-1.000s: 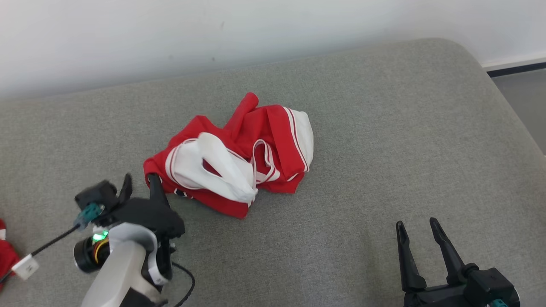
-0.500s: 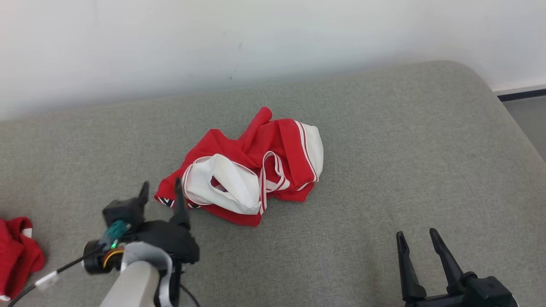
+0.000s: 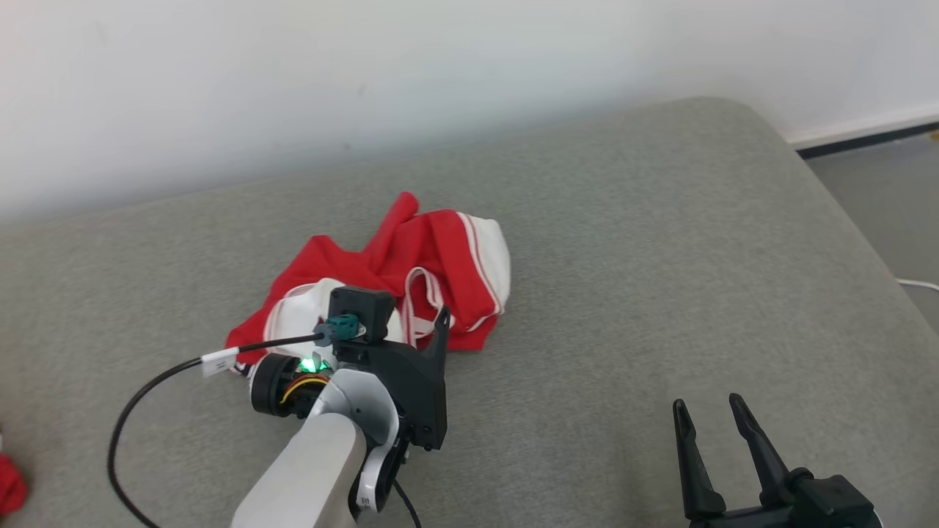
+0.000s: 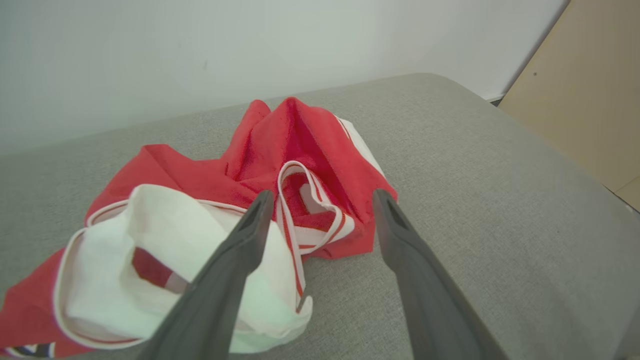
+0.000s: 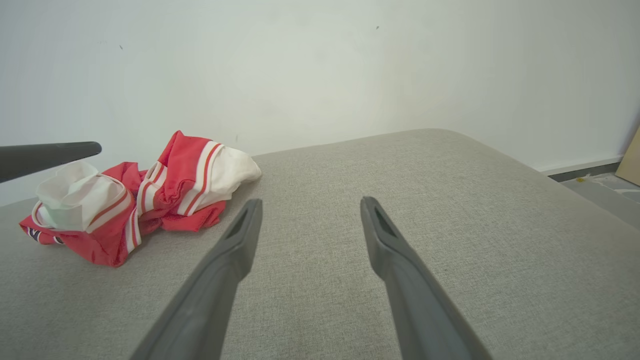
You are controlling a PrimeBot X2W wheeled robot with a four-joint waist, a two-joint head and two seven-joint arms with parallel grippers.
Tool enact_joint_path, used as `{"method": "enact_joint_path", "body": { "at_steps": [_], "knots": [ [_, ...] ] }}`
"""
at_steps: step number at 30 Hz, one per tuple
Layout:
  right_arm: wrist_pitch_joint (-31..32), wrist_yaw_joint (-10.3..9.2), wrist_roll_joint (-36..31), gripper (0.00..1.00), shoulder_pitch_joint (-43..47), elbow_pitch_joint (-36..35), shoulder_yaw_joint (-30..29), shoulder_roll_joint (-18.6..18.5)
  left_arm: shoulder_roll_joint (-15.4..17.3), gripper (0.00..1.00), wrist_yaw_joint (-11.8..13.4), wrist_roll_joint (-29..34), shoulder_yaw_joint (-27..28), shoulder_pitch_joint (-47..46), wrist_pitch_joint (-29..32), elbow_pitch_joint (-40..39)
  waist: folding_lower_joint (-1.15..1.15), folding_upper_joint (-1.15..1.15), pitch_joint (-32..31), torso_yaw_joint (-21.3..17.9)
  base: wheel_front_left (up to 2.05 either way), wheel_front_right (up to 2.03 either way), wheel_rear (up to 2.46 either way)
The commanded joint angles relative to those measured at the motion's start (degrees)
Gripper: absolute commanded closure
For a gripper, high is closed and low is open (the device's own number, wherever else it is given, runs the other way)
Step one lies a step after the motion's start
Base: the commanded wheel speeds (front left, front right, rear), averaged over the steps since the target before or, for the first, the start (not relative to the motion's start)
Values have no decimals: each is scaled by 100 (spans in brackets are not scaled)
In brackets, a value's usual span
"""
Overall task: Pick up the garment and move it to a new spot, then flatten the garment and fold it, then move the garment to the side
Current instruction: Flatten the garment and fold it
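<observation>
The garment [image 3: 433, 253], red with white panels and striped trim, lies crumpled on the grey cushion [image 3: 645, 249], left of centre. My left gripper [image 3: 407, 314] hangs open over its near edge. In the left wrist view, the left gripper [image 4: 322, 195] has its two fingers straddling a striped loop of the garment [image 4: 200, 175], with no cloth pinched between them. My right gripper [image 3: 706, 403] stands open at the lower right, well clear of the cloth. In the right wrist view, the right gripper [image 5: 310, 202] points across bare cushion, with the garment [image 5: 185, 170] off to its left.
A scrap of another red cloth [image 3: 7, 484] shows at the lower left edge. A white wall runs behind the cushion. Its rounded right end drops to grey floor [image 3: 888, 198] with a white cable [image 3: 917, 283]. A beige board [image 4: 585, 100] stands to the right.
The left gripper has opened wide and moved right and forward, from beside the garment's left corner to over its near edge. The head camera has shifted. The right gripper has stayed put.
</observation>
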Motion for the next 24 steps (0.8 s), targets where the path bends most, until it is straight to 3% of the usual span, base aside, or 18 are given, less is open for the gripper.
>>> {"method": "enact_joint_path", "body": {
  "at_steps": [1,10,21,22,23,24],
  "knots": [
    [-2,-14,32,0,-53,-6,10,-1,-38,0,7,-24,-46,-80,94,72,0,0,95,-317,0,0,0],
    [-2,-13,177,0,-104,-51,-17,0,35,0,239,-68,-60,-239,589,608,0,0,317,-849,0,0,0],
    [-2,-14,292,0,-146,-88,-9,0,168,0,364,-61,-16,-387,704,752,0,0,456,-975,0,0,0],
    [-2,-13,296,0,-151,-88,-14,0,177,42,338,-72,-27,-402,710,743,0,0,460,-977,0,0,0],
    [-2,-14,295,0,-156,-88,-18,0,182,76,300,-91,-37,-410,692,729,0,0,462,-978,0,0,0],
    [-2,-14,289,0,-161,-89,-19,0,182,100,267,-107,-40,-413,673,716,0,0,462,-978,0,0,0]
  ]
}}
